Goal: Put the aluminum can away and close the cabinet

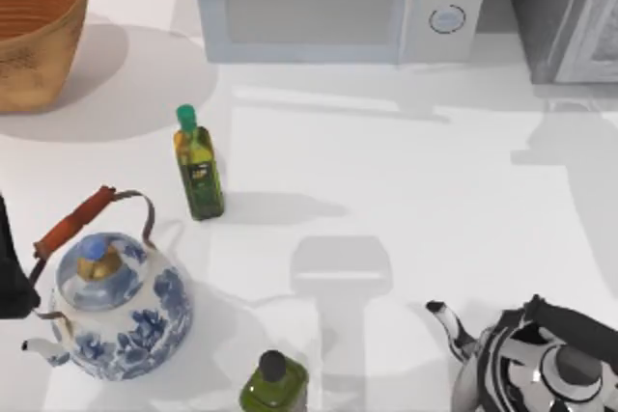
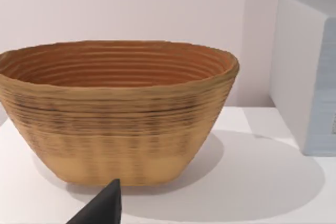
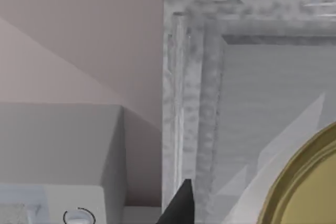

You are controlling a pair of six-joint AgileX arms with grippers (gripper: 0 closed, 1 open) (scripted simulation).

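**A:** Of your right fingers (image 3: 181, 205) only one dark tip shows, so I cannot tell whether they are open or clamped. The can (image 3: 307, 182) sits just beside that tip, gold top up, and no contact between them is visible.

**B:** And the cabinet (image 3: 184, 103)?

**A:** Straight ahead of the fingers and close, with the door (image 3: 273, 119) facing you. I cannot tell whether it stands open.

**B:** So what could go wrong?

**A:** If you drive forward and the door is shut, you would ram the can into the panel. If it is open, the frame edge ahead could clip the can and knock it loose. A weak hold would drop it to the worktop.

**B:** The left fingers (image 2: 105, 208)?

**A:** Parked in front of the basket (image 2: 115, 114), state unclear.
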